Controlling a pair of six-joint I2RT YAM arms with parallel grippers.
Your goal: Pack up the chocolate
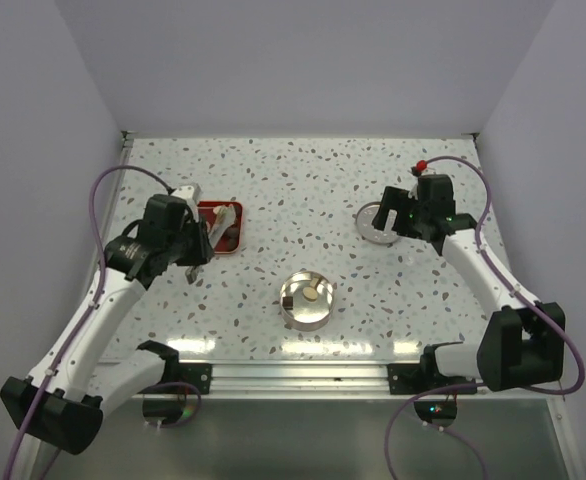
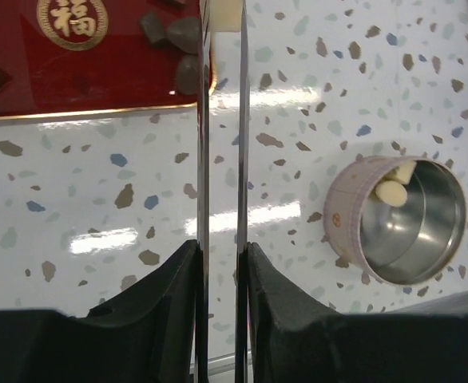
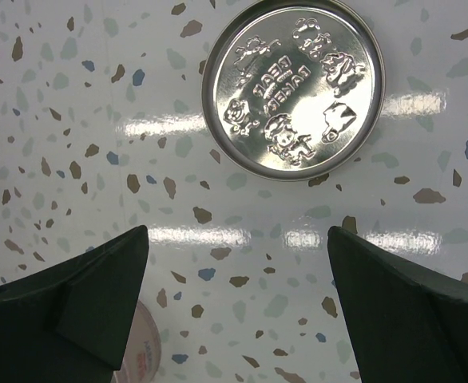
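Note:
Dark chocolate pieces [image 2: 184, 33] lie in the red tray [image 2: 98, 80], which sits at the table's left [image 1: 231, 212]. My left gripper [image 2: 222, 243] is shut on long metal tweezers [image 2: 203, 159]. Their tips reach the tray's right edge, and a cream-white piece [image 2: 228, 11] sits between them. The round tin [image 2: 346, 211] stands open in the middle [image 1: 295, 318] with cream pieces [image 2: 392, 191] inside. My right gripper [image 3: 238, 239] hangs open over bare table just short of the tin's lid [image 3: 294, 88], with nothing between its fingers.
The embossed silver lid [image 1: 373, 235] lies flat at the right, partly under my right gripper [image 1: 398, 215]. My left gripper [image 1: 188, 245] hovers beside the tray. White walls close in the table on three sides. A metal rail [image 1: 293, 375] runs along the near edge.

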